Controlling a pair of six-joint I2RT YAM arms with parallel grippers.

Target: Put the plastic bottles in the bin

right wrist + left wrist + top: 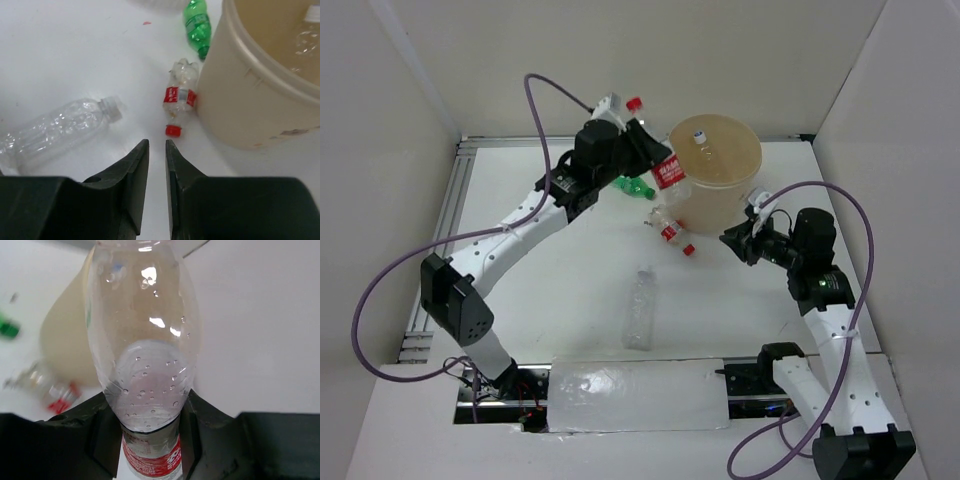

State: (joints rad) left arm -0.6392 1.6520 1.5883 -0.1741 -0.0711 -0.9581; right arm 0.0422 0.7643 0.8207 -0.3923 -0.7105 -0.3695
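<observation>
My left gripper (647,150) is shut on a clear plastic bottle with a red label (667,173), held above the table beside the tan bin (720,195). In the left wrist view the bottle (147,355) fills the middle, pinched between the black fingers (192,440). My right gripper (157,143) is shut with nothing in it, well above the table by the bin's wall (240,95). Just ahead of it lies a crushed red-capped bottle (180,95) against the bin. A capless clear bottle (55,130) lies to the left, a green bottle (197,25) farther off.
Another clear bottle (700,135) lies inside the bin. The capless bottle (640,305) rests mid-table, near a foil-covered strip (635,395) at the front edge. White walls close in the table on the left, right and back.
</observation>
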